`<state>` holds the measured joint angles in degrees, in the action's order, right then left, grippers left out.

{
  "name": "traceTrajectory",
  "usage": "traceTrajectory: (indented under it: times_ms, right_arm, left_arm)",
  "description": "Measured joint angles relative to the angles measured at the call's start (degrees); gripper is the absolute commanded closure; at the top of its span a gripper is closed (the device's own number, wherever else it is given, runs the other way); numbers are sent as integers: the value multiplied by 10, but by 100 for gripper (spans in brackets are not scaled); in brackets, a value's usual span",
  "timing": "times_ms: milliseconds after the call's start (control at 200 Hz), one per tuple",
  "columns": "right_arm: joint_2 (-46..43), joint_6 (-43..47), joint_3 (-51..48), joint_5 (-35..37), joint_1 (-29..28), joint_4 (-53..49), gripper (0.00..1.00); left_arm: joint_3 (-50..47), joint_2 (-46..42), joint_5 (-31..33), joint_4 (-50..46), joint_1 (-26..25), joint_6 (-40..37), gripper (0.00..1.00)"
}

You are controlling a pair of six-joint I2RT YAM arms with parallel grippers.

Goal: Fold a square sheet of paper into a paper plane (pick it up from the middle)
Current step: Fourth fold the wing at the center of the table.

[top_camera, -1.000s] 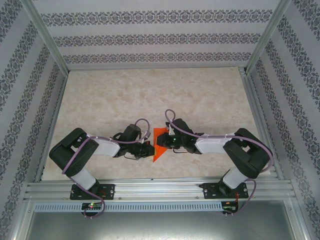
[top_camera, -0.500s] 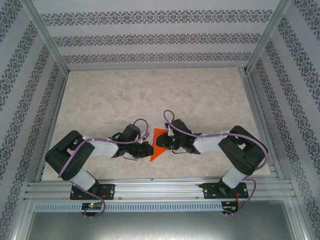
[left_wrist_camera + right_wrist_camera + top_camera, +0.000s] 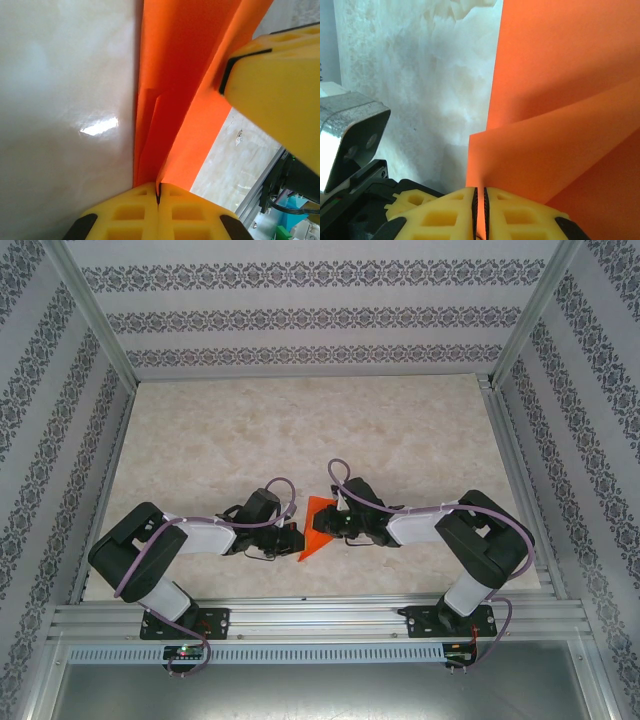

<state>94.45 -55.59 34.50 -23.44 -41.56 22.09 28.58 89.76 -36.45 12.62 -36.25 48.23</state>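
Note:
The orange-red sheet of paper [image 3: 315,530] is folded into a pointed wedge and hangs between my two grippers near the table's front middle. My left gripper [image 3: 296,538] comes in from the left, shut on the paper's edge. In the left wrist view its yellow fingertips [image 3: 159,191] pinch a crease of the layered paper [image 3: 175,85], and one right finger [image 3: 280,90] presses the sheet at upper right. My right gripper [image 3: 327,526] is slightly open on the opposite side. In the right wrist view its jaws [image 3: 480,194] press on a folded flap [image 3: 555,150].
The beige marble table [image 3: 300,430] stretches behind the arms to patterned walls. An aluminium rail [image 3: 320,615] runs along the near edge, just in front of the paper. Part of the left gripper's body [image 3: 350,145] sits close at the left of the right wrist view.
Both arms have shifted slightly left, carrying the paper with them. The left gripper still holds it; the right presses on it.

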Motion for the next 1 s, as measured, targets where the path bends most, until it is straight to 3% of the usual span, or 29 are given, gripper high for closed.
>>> traceTrajectory:
  times_ms: [295,664,999]
  right_arm:
    - [-77,2,-12,7,16,-9,85]
    - [-14,0,4,-1,-6,-3,85]
    - [7,0,11,-5,-6,9,86]
  left_arm:
    - [0,4,-4,5,0,5,100]
    - [-9,0,-2,17,0,16,100]
    - [-14,-31,16,-15,0,0,78]
